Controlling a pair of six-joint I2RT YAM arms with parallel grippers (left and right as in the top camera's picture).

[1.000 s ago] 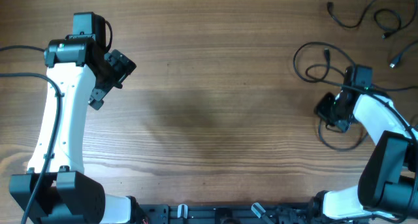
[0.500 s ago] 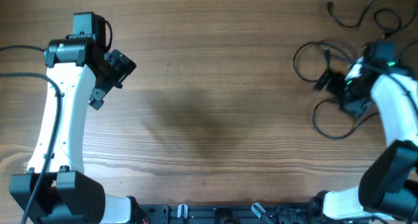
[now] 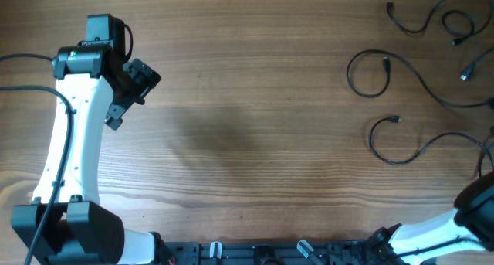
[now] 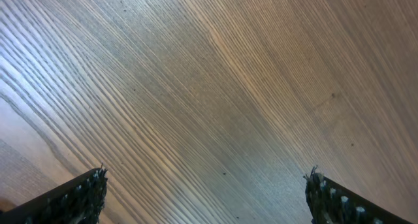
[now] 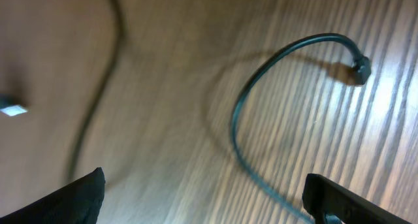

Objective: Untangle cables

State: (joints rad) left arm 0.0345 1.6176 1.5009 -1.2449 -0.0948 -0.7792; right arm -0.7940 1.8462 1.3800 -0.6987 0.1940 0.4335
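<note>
The cables [image 5: 233, 123] lie apart on the counter [image 3: 255, 103], seemingly untangled, so the left claw [image 4: 206, 178] and right claw [image 5: 204, 179] hang open, empty.

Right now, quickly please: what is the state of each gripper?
Left gripper: open, holding nothing.
Right gripper: open, holding nothing; one cable lies loose below it.

In your right wrist view, the right tool [image 5: 204, 188] has its two fingers [image 5: 72, 198] spread to the lower corners, with nothing held between them. A thin black cable [image 5: 234, 123] arcs from its plug [image 5: 360, 68] at upper right down toward the bottom edge. At left, a blurred second cable [image 5: 98, 101] runs down the frame, and a pale connector tip [image 5: 13, 110] sits at the left edge.
</note>
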